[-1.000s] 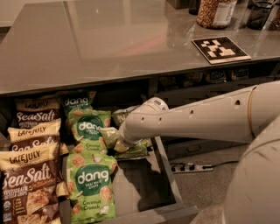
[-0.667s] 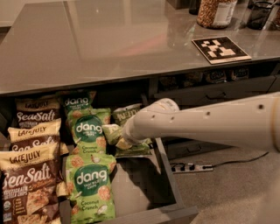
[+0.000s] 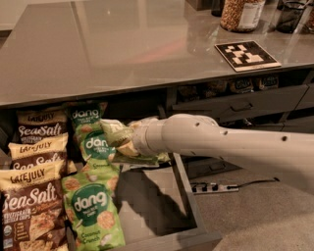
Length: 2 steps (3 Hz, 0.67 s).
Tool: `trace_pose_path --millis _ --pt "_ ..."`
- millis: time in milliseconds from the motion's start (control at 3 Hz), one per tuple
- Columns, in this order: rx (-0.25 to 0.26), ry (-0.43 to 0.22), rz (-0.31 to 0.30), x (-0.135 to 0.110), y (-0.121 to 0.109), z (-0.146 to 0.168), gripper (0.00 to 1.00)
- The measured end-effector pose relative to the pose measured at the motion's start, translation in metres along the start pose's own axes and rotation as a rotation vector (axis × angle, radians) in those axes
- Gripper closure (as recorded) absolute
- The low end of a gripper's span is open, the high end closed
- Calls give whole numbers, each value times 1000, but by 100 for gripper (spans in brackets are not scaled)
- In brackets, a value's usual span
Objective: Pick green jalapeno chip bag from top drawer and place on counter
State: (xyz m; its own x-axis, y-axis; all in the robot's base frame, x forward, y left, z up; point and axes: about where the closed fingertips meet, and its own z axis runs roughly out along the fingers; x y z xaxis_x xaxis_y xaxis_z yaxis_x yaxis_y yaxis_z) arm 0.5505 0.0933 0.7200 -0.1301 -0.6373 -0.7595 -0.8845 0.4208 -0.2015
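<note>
The green jalapeno chip bag (image 3: 114,135), probably light, crinkly and crushable, is pinched in my right gripper, being lifted from the top drawer (image 3: 189,198); a sealed edge likely suits pinching.

Green dang bags (image 3: 91,201), brown Sea Salt bags (image 3: 29,208), black-and-white marker tile (image 3: 247,54), jar (image 3: 241,13) — perhaps of nuts — power strip (image 3: 213,187)
</note>
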Motion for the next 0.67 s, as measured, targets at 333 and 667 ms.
trace_pose_path --millis 333,667 --pt "-4 -94 -35 -30 14 -29 100" --pt "22 -115 -70 -33 16 -47 100"
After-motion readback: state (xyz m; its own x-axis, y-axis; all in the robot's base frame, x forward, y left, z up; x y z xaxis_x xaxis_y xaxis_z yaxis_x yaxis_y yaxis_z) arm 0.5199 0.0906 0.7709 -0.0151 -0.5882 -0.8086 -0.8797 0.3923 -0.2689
